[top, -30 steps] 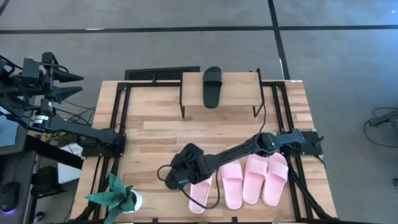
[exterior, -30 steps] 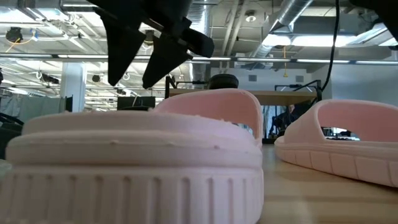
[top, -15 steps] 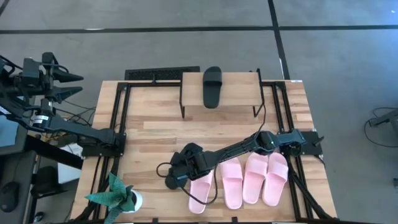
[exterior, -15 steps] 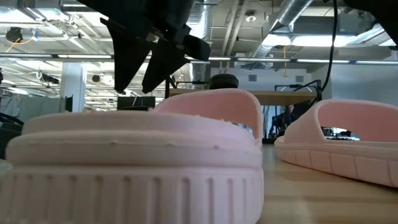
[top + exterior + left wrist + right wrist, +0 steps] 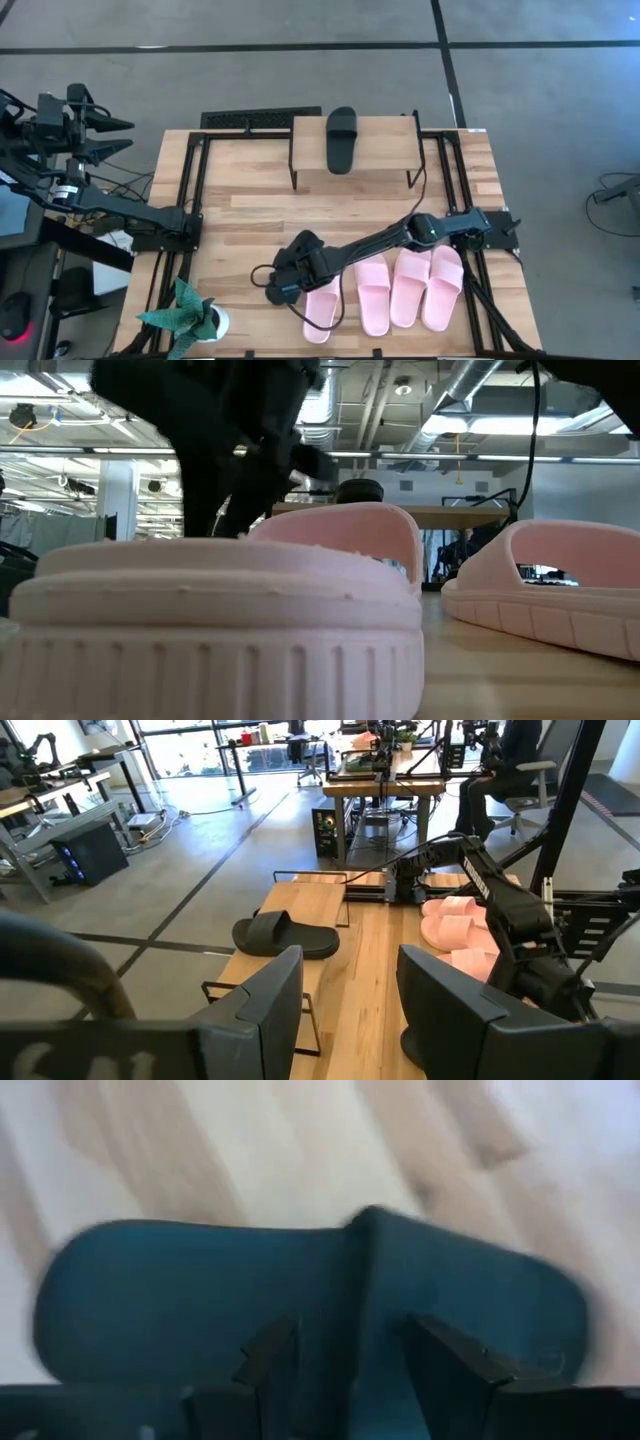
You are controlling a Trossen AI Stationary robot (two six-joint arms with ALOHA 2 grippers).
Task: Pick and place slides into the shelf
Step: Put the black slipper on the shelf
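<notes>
Matte black slide lies atop shelf.

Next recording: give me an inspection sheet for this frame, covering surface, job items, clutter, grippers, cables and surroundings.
Surface: wooden table, bare in the middle.
Job's things: one black slide lies on the shelf; second black slide lies on the table under the right gripper; four pink slides in a row at the near edge.
Clutter: potted plant at the near left corner.
Grippers: right gripper open, low over the second black slide; left gripper open, parked off the table's left side.
Cables: black cable loops beside the leftmost pink slide.
Surroundings: grey floor; desks and a seated person beyond the table.
</notes>
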